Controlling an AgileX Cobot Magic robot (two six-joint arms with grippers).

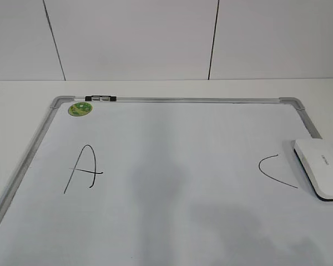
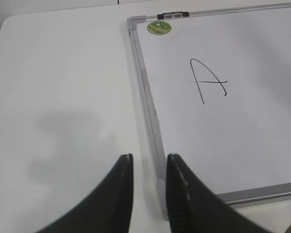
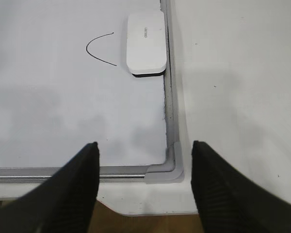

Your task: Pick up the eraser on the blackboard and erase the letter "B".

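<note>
The blackboard point(image 1: 183, 100) is a white dry-erase board with a silver frame, lying flat on the white table. The white eraser point(image 1: 320, 166) lies on it at the right edge, beside a curved black "C" point(image 1: 275, 170). A black "A" point(image 1: 84, 169) is at the left. No letter "B" shows in any view. My right gripper point(image 3: 144, 144) is open and empty over the board's near right corner, well short of the eraser point(image 3: 145, 42). My left gripper point(image 2: 149, 156) is empty, its fingers a narrow gap apart, over the board's left frame point(image 2: 145, 97). Neither gripper shows in the exterior view.
A round green sticker point(image 1: 80, 109) and a black clip point(image 1: 100, 98) sit at the board's far left corner. The table's near edge point(image 3: 150, 212) lies just behind the right gripper, with brown floor below. A white panelled wall stands behind the table.
</note>
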